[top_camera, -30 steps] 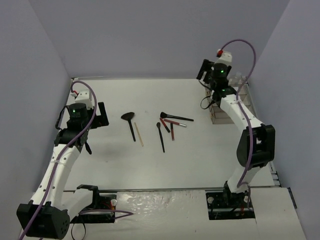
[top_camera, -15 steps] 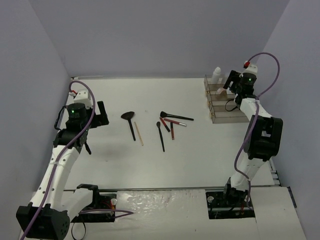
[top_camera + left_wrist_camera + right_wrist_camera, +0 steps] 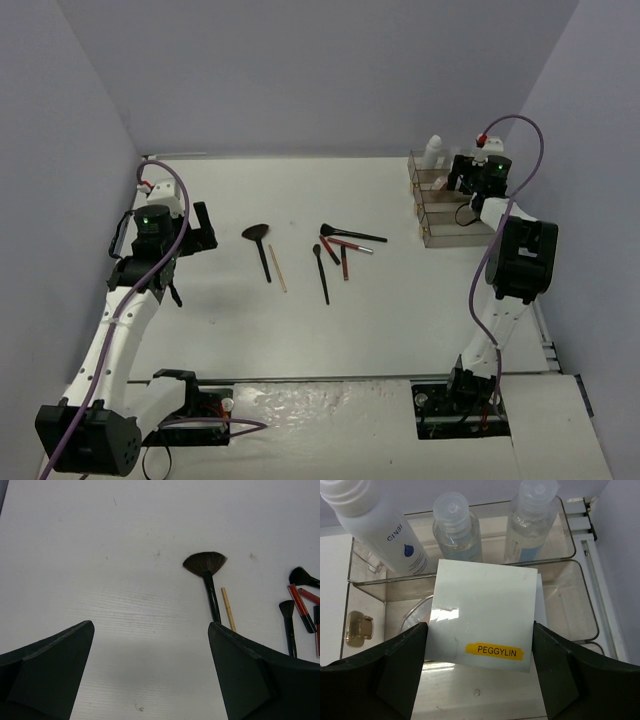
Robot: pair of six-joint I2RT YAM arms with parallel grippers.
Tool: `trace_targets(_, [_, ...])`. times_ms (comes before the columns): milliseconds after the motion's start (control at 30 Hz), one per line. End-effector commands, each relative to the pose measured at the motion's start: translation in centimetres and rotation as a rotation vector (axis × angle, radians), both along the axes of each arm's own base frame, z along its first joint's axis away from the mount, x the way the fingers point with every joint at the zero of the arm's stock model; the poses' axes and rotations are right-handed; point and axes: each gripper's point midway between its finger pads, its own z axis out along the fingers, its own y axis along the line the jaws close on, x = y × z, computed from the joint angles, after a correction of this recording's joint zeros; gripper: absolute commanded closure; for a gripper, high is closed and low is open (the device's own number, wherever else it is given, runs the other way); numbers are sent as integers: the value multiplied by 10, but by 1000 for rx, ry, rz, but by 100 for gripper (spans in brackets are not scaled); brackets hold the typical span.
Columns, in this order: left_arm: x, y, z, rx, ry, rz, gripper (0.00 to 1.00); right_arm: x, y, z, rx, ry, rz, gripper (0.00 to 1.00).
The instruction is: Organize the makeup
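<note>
My right gripper (image 3: 480,627) is shut on a white square pad (image 3: 485,605) with a yellow label, gripped by its two side edges above the clear tiered organizer (image 3: 580,605). One white and two clear white-capped bottles (image 3: 456,527) stand in the organizer's back tier. In the top view this gripper (image 3: 462,177) is over the organizer (image 3: 445,238) at the far right. On the table's middle lie a black fan brush (image 3: 258,238), a tan pencil (image 3: 278,268), a small black brush (image 3: 321,270) and red pencils (image 3: 345,262). My left gripper (image 3: 151,626) is open and empty, left of the fan brush (image 3: 205,565).
A small gold knob is fixed to the organizer's left side. A clear faceted piece (image 3: 415,615) lies under the pad. Walls close the table at the back and sides, and the organizer stands against the right wall.
My right arm has swung right from the organizer's left side and now hangs over its tiers with the pad. The left arm has not moved.
</note>
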Motion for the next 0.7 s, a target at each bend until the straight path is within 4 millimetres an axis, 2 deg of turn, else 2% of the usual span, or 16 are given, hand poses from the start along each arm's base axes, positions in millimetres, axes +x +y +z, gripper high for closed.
trace_targets(0, [12, -1, 26, -22, -89, -1, 3, 30, -12, 57, -115, -182, 60, 92])
trace_targets(333, [13, -1, 25, -15, -85, -4, 3, 46, -23, 30, -151, -140, 86, 86])
trace_targets(400, [13, -1, 25, -16, -87, -6, 3, 49, -24, 26, -157, -128, 92, 81])
trace_targets(467, [14, -2, 24, -16, -82, -8, 3, 51, -25, 27, -158, -123, 94, 69])
trace_targets(533, [13, -2, 24, -16, -81, -8, 3, 49, -24, 33, -156, -134, 91, 46])
trace_targets(600, [13, -2, 25, -16, -83, -8, 3, 45, -24, 39, -148, -149, 83, 32])
trace_targets(633, [13, -1, 25, -16, -85, -6, 3, 44, -23, 55, -148, -182, 74, 24])
trace_targets(667, [13, -1, 25, -16, -85, -6, 3, 41, -22, 50, -144, -172, 72, 18])
